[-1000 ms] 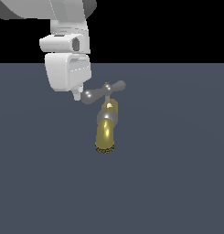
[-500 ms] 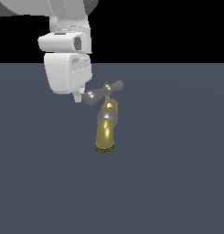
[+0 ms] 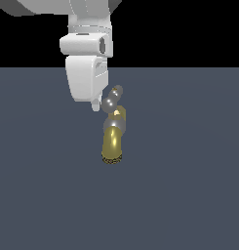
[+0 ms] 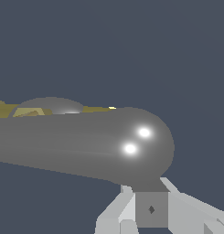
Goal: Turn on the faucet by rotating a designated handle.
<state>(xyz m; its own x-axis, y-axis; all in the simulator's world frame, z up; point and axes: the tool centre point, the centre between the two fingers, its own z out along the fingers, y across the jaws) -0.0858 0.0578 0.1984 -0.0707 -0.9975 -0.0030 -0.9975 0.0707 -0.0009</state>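
Observation:
The faucet (image 3: 112, 142) stands on the floor with its brass-gold spout curving toward the camera and a dark mesh mouth at the low end. Its handle (image 3: 112, 99) is a shiny grey cross-bar, turned so I see it nearly end-on, one bulbous end before the other. My white gripper (image 3: 95, 105) hangs just to the exterior view's left of the handle, its fingers together, the tip against the nearer bulb. In the wrist view the handle (image 4: 86, 141) fills the middle, its rounded end touching my gripper (image 4: 150, 208); a sliver of the faucet's brass (image 4: 3, 109) shows behind it.
A flat dark grey-blue floor (image 3: 189, 185) runs out on all sides to a black backdrop. The white wrist housing (image 3: 87, 46) rises above the faucet.
The handle has swung from lying across the spout to pointing nearly away from the camera. My gripper followed it a little toward the exterior view's right.

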